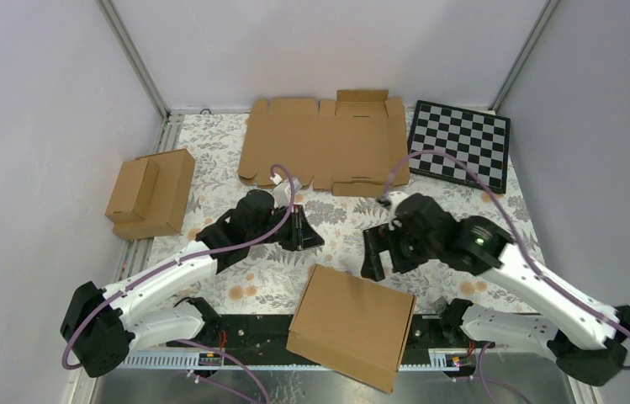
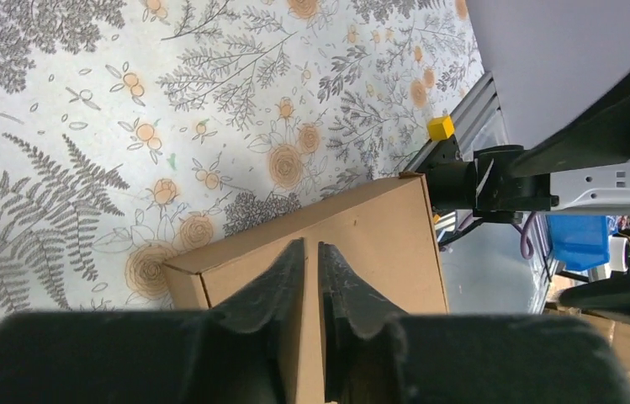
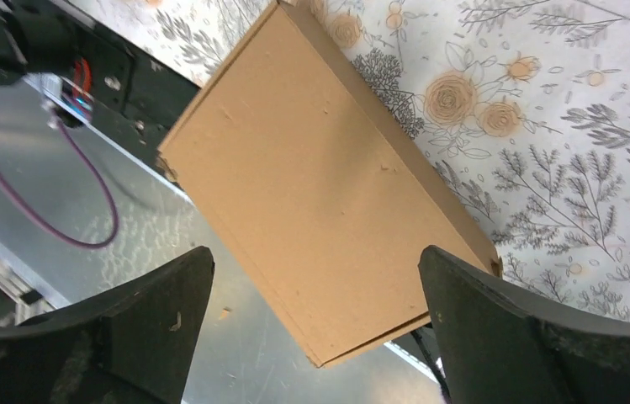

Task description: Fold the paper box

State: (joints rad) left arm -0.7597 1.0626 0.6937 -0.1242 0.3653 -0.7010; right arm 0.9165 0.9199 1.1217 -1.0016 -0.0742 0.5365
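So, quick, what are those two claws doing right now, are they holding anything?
Left claw: closed, holding nothing.
Right claw: open wide, holding nothing.

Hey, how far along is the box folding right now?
Done: the paper box looks fully folded, with its lid closed, and rests untouched. In hand: nothing; the left jaws are shut and empty, the right jaws open and clear of it. Left: apparently nothing, perhaps only a final check.
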